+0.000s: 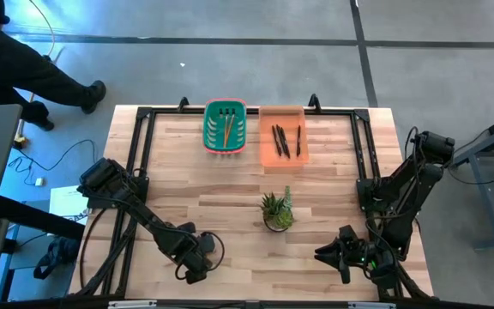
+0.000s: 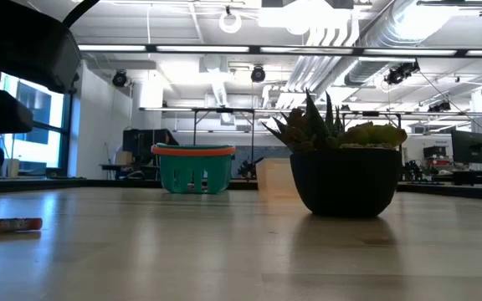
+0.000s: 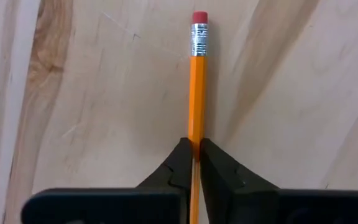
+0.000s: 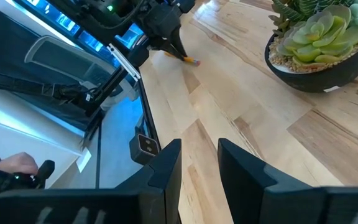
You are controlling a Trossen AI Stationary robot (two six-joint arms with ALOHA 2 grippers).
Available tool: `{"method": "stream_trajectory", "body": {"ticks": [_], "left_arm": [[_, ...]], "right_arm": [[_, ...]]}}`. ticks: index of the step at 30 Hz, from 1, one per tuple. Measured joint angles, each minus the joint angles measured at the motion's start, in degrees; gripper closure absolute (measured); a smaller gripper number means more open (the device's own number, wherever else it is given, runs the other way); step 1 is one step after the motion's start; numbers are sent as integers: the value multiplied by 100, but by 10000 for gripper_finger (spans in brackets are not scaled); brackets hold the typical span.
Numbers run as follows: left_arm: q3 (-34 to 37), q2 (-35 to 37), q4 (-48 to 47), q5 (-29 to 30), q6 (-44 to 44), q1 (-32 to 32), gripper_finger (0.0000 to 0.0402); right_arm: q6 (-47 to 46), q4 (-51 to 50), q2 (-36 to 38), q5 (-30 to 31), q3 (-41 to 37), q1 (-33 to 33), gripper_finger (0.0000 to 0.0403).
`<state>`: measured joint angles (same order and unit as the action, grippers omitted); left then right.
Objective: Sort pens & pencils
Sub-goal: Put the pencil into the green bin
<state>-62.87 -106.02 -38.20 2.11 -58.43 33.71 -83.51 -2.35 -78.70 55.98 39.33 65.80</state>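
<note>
Sorting nearly finished: pencils (image 1: 226,129) already lie in the green basket (image 1: 225,110) beyond the potted succulent (image 1: 277,211), pens (image 1: 283,140) in the orange tray (image 1: 282,115) beside it; the left tool (image 3: 194,153) is clenched on one last pencil (image 3: 197,87) on the table (image 1: 230,197), near-left of the succulent; the right tool (image 4: 199,163) waits near-right of it, fingers apart and empty; only this delivery appears left.

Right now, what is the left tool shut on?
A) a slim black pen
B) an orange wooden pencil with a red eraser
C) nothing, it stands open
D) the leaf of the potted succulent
B: in the left wrist view the left tool pinches the orange wooden pencil with a red eraser, which lies on the light wooden table.
</note>
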Motion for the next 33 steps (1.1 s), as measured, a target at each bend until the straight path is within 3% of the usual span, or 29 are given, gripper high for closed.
{"method": "stream_trajectory", "body": {"ticks": [15, 33], "left_arm": [[5, 98, -392, 8, -43, -88, 400], [-98, 642, -380, 786, -111, -420, 401]], "right_arm": [[0, -82, 0, 1, 0, 0, 306], [-8, -103, 0, -2, 0, -2, 306]]}}
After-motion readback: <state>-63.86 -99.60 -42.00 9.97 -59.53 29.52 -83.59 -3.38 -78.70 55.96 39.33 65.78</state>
